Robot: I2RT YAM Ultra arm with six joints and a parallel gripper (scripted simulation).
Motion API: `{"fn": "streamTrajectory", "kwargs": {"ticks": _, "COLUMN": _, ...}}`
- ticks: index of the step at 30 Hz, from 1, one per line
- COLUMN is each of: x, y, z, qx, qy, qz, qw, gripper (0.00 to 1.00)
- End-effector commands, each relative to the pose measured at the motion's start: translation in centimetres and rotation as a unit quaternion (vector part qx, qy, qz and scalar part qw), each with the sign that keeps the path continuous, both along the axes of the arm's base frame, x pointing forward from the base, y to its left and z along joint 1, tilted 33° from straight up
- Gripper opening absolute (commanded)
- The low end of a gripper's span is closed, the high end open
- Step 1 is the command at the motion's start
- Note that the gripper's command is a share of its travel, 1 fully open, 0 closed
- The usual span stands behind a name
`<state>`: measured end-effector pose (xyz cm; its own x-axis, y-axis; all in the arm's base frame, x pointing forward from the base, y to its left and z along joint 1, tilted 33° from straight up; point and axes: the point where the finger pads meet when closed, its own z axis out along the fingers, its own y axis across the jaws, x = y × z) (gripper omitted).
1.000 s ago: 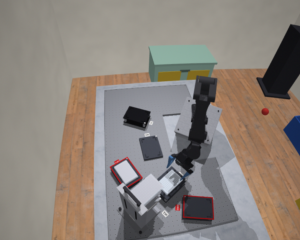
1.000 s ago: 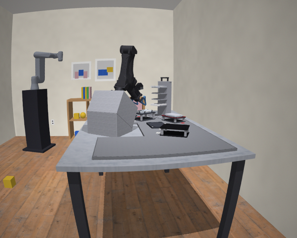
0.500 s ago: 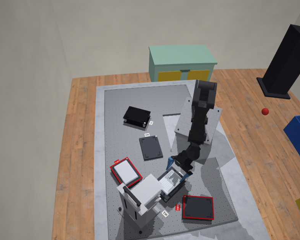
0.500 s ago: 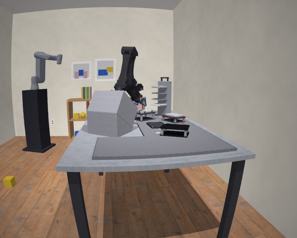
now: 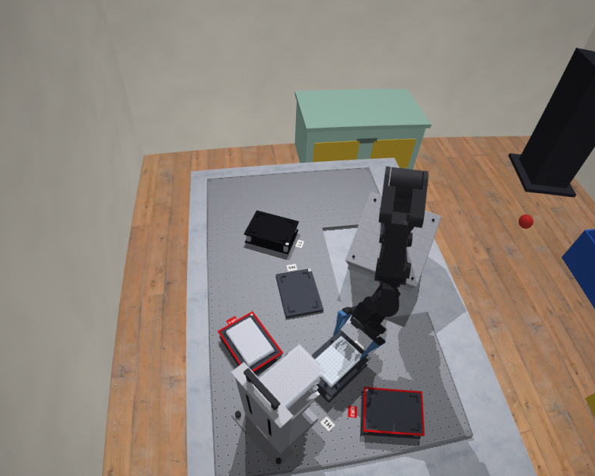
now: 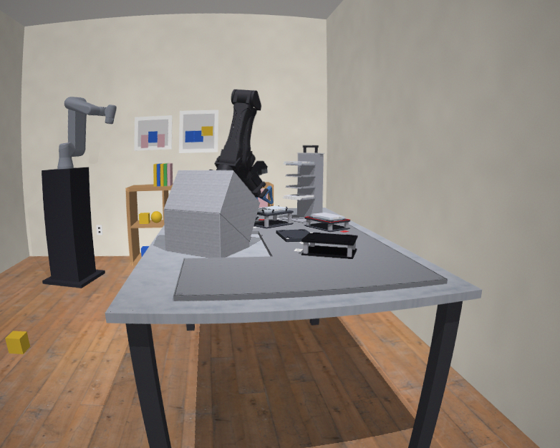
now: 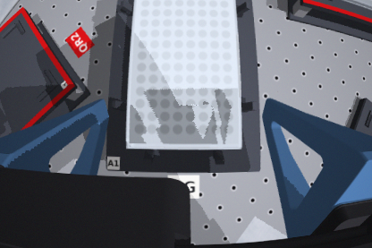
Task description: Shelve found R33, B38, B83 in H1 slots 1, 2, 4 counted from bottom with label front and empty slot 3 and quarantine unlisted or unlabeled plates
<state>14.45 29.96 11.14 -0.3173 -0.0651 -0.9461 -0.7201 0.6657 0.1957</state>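
Observation:
A clear 96-well plate [image 7: 186, 68] lies flat on the dark regrip nest in front of the plate hotel H1 [image 5: 277, 399]; it also shows in the overhead view [image 5: 338, 361] and the side view [image 6: 274, 210]. My gripper [image 7: 185, 107] is open and empty, hovering just above the plate's near short end, with one blue finger on each side. It also shows in the overhead view [image 5: 357, 335]. I can read no ID label on this plate from here. A second plate [image 5: 250, 342] sits in the red-framed quarantine nest QR1. What the hotel's shelves [image 6: 309, 180] hold is too small to tell.
The red-framed nest QR2 [image 5: 392, 411] stands empty to the right of the hotel. The flat nest N6 [image 5: 299, 293] and the raised black landing nest L1 [image 5: 271, 230] are empty farther back. The arm's grey pedestal [image 6: 208, 219] stands behind me.

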Motion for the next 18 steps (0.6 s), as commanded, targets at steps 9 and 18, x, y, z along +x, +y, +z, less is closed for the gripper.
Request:
{"fn": "streamTrajectory", "kwargs": {"ticks": 9, "x": -0.6, "y": -0.5, "z": -1.2, "qx": 0.007, "qy": -0.001, "qz": -0.004, "qw": 1.0, "gripper": 1.0}}
{"fn": "streamTrajectory", "kwargs": {"ticks": 18, "x": -0.4, "y": -0.3, "z": -1.7, "qx": 0.007, "qy": -0.003, "qz": -0.007, "qw": 1.0, "gripper": 1.0}}
